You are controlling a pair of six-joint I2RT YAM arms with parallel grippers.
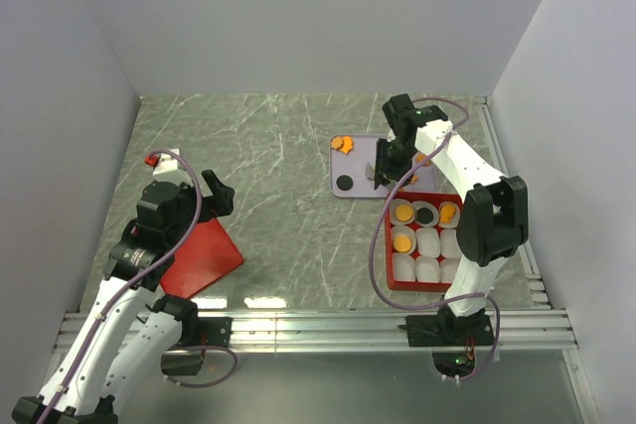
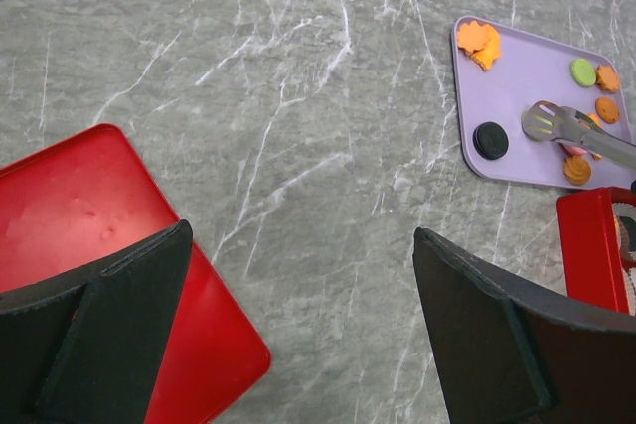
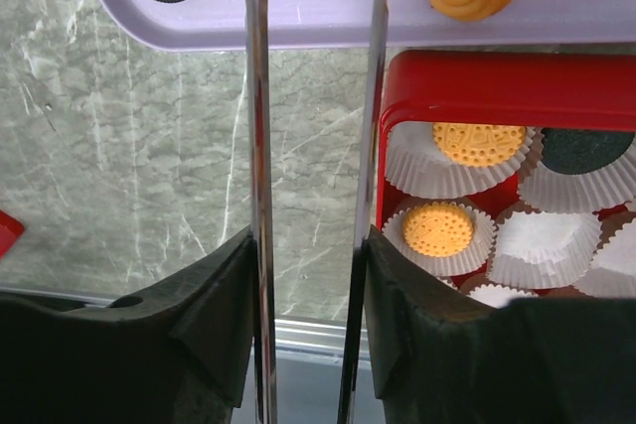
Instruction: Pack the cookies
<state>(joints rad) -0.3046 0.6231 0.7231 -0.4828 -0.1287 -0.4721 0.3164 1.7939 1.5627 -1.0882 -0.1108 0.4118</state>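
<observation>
The right tool [image 3: 308, 285], half-closed, pinches the tongs [image 3: 260, 96]; the left tool [image 2: 298, 325] hangs wide open and empty over the table [image 2: 298, 96]; cookies [image 2: 482, 44] lie on the lilac tray [image 2: 527, 76], four already in cups [image 3: 542, 245] of the red box [image 3: 497, 71]; risks: the tongs twisting in the grip, or a flat cookie skidding off the tray.

Left arm [image 1: 99, 330] and right arm [image 1: 457, 161]: white link shells, black joint housings, black bases [image 1: 449, 328]. Grey-purple cable [image 1: 376, 245] looped along each, outside the shells. Left gripper [image 2: 298, 330]: two broad matte black fingers [image 2: 109, 335], wedge-shaped, flat-faced, edges lightly scuffed. Right gripper [image 3: 308, 315]: same black fingers, stepped at the inner corners. Small green and red spots [image 1: 459, 357] below the right base, possibly indicator lights; too small to confirm.
</observation>
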